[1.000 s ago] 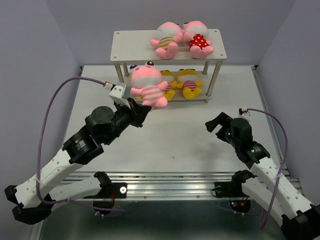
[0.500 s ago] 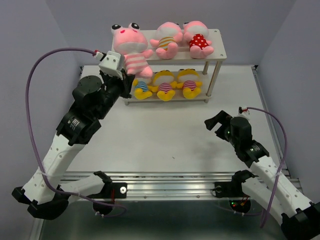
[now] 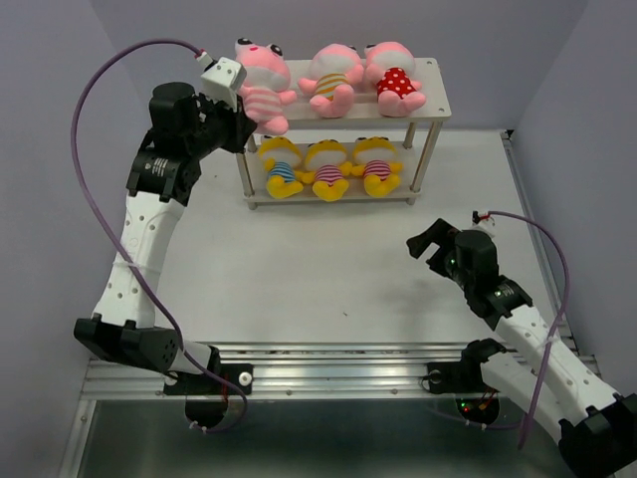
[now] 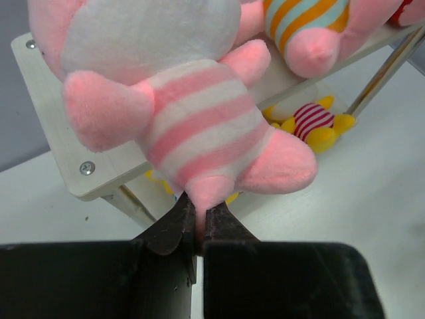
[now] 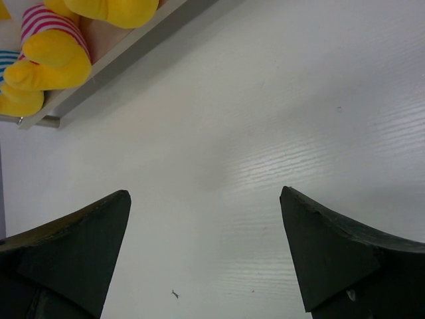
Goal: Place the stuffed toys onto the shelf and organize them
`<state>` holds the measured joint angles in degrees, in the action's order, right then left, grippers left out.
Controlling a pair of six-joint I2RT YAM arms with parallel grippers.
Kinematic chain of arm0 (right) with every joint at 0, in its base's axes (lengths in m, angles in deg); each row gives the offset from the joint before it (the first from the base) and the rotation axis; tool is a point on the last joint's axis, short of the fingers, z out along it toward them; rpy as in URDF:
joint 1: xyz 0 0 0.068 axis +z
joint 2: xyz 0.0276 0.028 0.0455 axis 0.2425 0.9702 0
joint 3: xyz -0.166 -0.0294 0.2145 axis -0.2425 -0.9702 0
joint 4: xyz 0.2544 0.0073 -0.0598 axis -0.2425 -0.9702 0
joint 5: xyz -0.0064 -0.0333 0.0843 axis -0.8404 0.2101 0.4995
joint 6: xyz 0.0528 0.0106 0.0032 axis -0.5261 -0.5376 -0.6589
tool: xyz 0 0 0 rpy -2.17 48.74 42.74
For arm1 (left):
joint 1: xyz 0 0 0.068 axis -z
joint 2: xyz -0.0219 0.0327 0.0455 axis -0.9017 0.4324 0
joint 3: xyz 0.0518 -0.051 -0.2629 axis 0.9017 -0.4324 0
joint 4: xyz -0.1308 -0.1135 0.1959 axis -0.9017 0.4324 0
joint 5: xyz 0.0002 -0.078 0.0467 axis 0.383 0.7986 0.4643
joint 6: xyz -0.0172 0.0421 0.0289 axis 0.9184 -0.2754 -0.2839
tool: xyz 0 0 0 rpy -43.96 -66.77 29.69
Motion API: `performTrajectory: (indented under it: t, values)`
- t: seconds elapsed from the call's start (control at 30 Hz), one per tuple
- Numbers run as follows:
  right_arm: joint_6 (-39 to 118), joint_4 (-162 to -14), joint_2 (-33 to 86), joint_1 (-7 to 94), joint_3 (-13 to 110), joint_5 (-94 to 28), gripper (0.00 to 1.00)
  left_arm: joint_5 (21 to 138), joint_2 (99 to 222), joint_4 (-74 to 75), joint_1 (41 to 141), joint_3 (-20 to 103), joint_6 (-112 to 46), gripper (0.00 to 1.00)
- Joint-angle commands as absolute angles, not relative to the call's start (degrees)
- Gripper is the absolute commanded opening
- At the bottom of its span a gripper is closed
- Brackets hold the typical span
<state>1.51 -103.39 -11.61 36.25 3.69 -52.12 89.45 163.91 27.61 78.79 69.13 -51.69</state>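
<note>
The left gripper (image 4: 197, 214) is clamped on the bottom of the pink striped toy (image 3: 261, 82). It holds the toy at the left end of the top board of the shelf (image 3: 434, 78), beside two other pink toys (image 3: 334, 80). Three yellow toys (image 3: 328, 169) line the lower board. Judged step: final placement. The next move calls for seating the toy fully on the board, then parting the fingers and retreating without dragging it off. The right gripper (image 3: 430, 244) hovers well in front of the shelf, fingers apart and empty.

Fuzzy plush cloth on the pink striped toy (image 4: 199, 126). Matt off-white board on the shelf (image 4: 50, 113), shiny metal screws (image 4: 86, 168). White table (image 5: 279, 119): faint grain, slight sheen.
</note>
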Motion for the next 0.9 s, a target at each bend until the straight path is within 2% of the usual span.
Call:
performTrajectory:
  t: [0.0, 0.87]
  values:
    - [2.54, -100.08, -10.93, 36.71, 6.79, -53.57, 1.0, 100.38, 164.05, 27.43, 75.28, 73.73, -54.63, 0.0]
    - [2.45, -99.46, -11.28, 36.71, 5.91, -53.57, 1.0, 102.68, 178.65, 34.02, 70.79, 86.12, -52.18, 0.0]
